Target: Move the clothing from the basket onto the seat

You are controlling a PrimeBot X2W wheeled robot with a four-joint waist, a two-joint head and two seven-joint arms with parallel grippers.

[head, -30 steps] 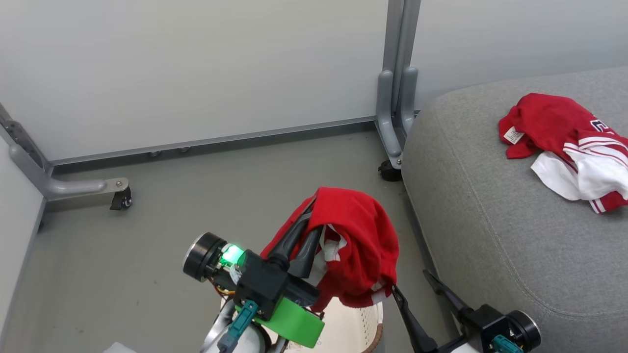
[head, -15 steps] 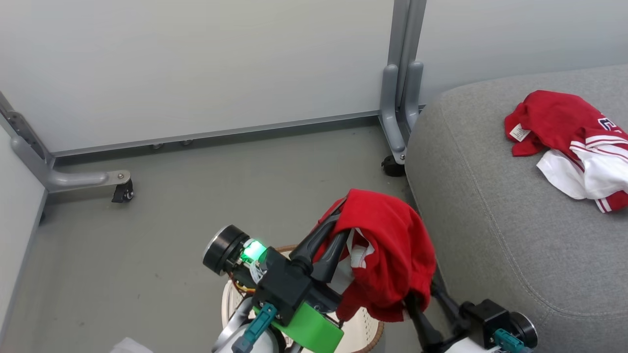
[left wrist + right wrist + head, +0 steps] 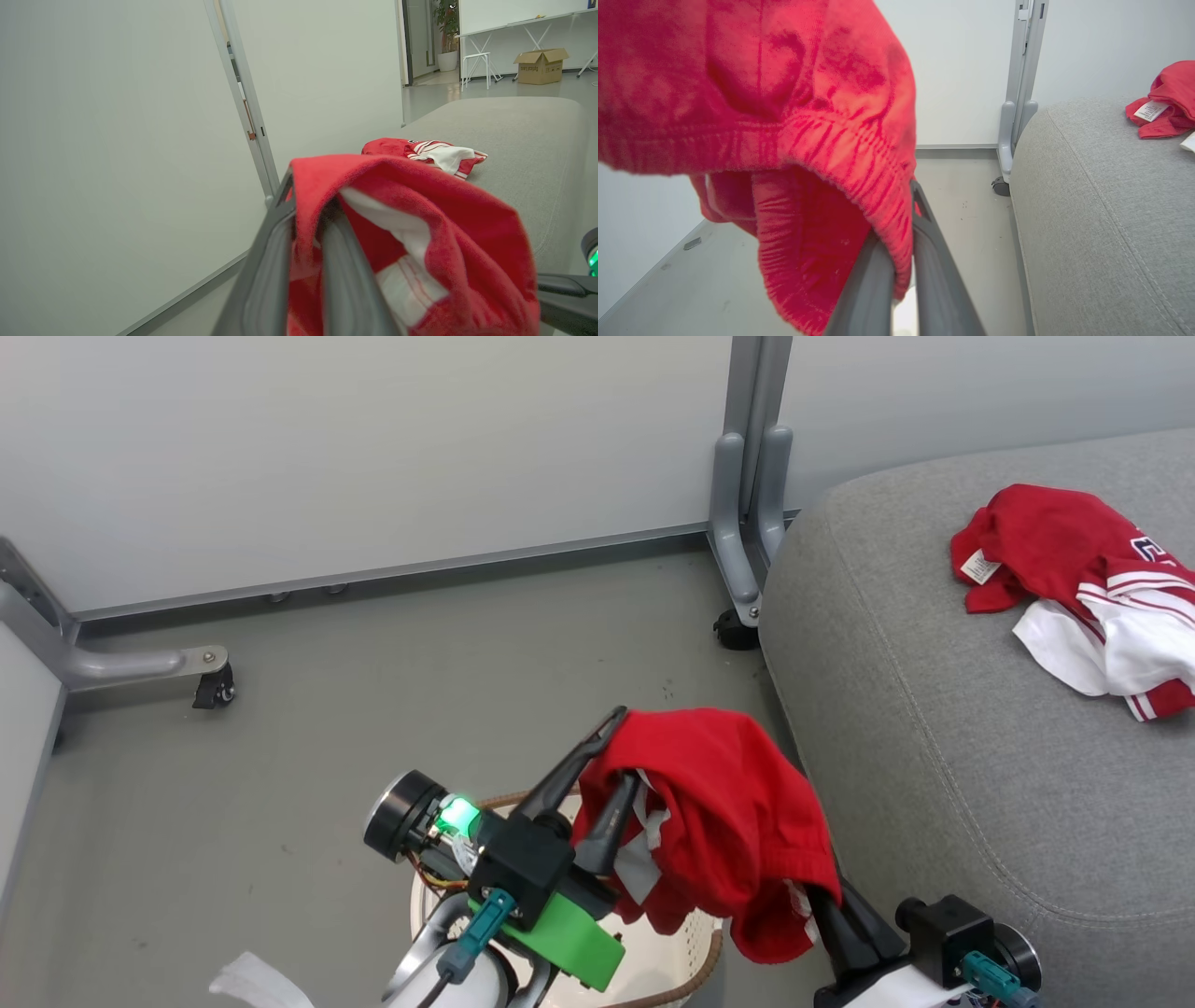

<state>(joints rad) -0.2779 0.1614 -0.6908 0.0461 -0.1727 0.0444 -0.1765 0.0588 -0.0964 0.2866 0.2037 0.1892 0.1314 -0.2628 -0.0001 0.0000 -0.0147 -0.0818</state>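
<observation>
The left gripper [image 3: 624, 747] points up and away from the robot with its two fingers a little parted. The red shorts [image 3: 728, 812] are hooked over them, with a fold of cloth running down between the fingers and the rest spilling off to the robot's right. Seen from that wrist, the red cloth with its white inner panel covers the fingertips. The right gripper [image 3: 834, 922] comes in low from the robot's right. Its fingers are pressed together on the gathered elastic waistband of the shorts, which hangs down over them so the tips are buried under the hem. The shorts hang in the air between the two grippers.

Directly beneath them the basket [image 3: 677, 947] stands on the grey floor [image 3: 327, 709], its cream perforated wall and brown rim peeking out from under the left arm and the cloth. The shorts are above the basket and clear of it. They hang just beside the rounded edge of the seat [image 3: 934, 756], not on it. Farther along the cushion, well apart from both grippers, the jersey [image 3: 1055, 560] lies crumpled, red with white striped panels and a white tag showing. By the seat's corner a grey post on a castor [image 3: 736, 635] stands against the pale partition wall.
</observation>
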